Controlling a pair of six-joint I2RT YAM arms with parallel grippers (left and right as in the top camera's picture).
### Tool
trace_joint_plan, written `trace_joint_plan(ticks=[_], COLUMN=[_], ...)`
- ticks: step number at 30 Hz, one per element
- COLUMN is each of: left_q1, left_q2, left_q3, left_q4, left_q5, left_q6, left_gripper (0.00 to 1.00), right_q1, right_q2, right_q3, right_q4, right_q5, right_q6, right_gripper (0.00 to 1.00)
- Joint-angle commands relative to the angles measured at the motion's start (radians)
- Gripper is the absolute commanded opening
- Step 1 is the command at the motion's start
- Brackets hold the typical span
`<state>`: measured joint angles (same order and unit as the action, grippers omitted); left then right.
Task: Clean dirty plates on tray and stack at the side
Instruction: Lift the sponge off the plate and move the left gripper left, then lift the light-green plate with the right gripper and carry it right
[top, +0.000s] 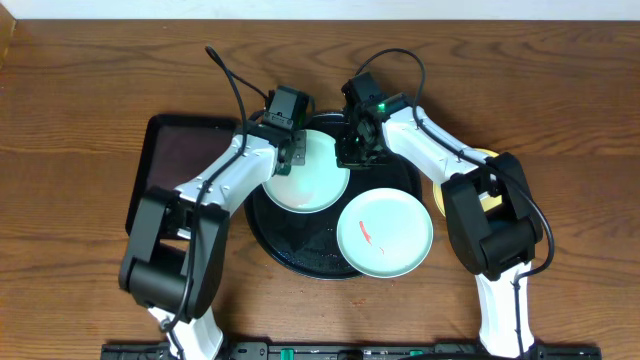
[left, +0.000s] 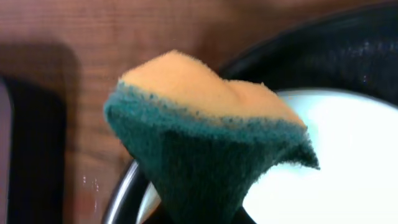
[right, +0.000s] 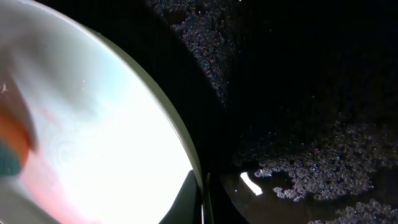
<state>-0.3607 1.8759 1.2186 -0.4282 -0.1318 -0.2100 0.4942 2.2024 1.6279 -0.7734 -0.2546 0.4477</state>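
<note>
The round black tray (top: 300, 250) holds two mint-green plates. The far-left plate (top: 312, 185) has a faint pink smear. The near-right plate (top: 385, 235) has a red smear. My left gripper (top: 291, 150) is shut on an orange-and-green sponge (left: 205, 143) over the far-left plate's left edge (left: 348, 162). My right gripper (top: 355, 150) is shut on that plate's far-right rim (right: 202, 199), with the plate (right: 112, 124) to the left of the fingers. A pale yellow plate (top: 439, 197) lies on the table right of the tray, mostly hidden by my right arm.
A dark rectangular tray (top: 175, 165) lies left of the round tray, under my left arm. The round tray's floor (right: 311, 93) is wet with droplets. Both arms cross over the tray's sides.
</note>
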Motion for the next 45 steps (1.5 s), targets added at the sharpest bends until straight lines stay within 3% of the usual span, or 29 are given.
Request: trace_joint_plan(ticks=[1, 7, 14, 23, 33, 45], left_q1=[0.004, 0.018, 0.051, 0.051, 0.051, 0.051], left_q2=[-0.100, -0.220, -0.240, -0.230, -0.230, -0.230], left_q3=[0.051, 0.051, 0.049, 0.048, 0.044, 0.043], left_q4=[-0.070, -0.224, -0.248, -0.237, -0.226, -0.229], left_q5=[0.089, 0.098, 0.099, 0.098, 0.100, 0.125], left_q6=[-0.029, -0.066, -0.080, -0.081, -0.171, -0.215], left_gripper=[0.08, 0.08, 0.08, 0.08, 0.08, 0.08], right_q1=[0.011, 0.003, -0.024, -0.026, 0.117, 0.236], right_q2=[0.025, 0.025, -0.020, -0.199, -0.307, -0.408], right_q3=[0.006, 0.018, 0.053, 0.053, 0.053, 0.053], right_q4=[0.002, 0.013, -0.013, -0.107, -0.161, -0.227], right_q5=[0.014, -0.029, -0.018, 0.445, 1.001, 1.336], right_q6=[-0.012, -0.084, -0.150, -0.175, -0.143, -0.078], right_gripper=[0.01, 0.01, 0.01, 0.01, 0.01, 0.01])
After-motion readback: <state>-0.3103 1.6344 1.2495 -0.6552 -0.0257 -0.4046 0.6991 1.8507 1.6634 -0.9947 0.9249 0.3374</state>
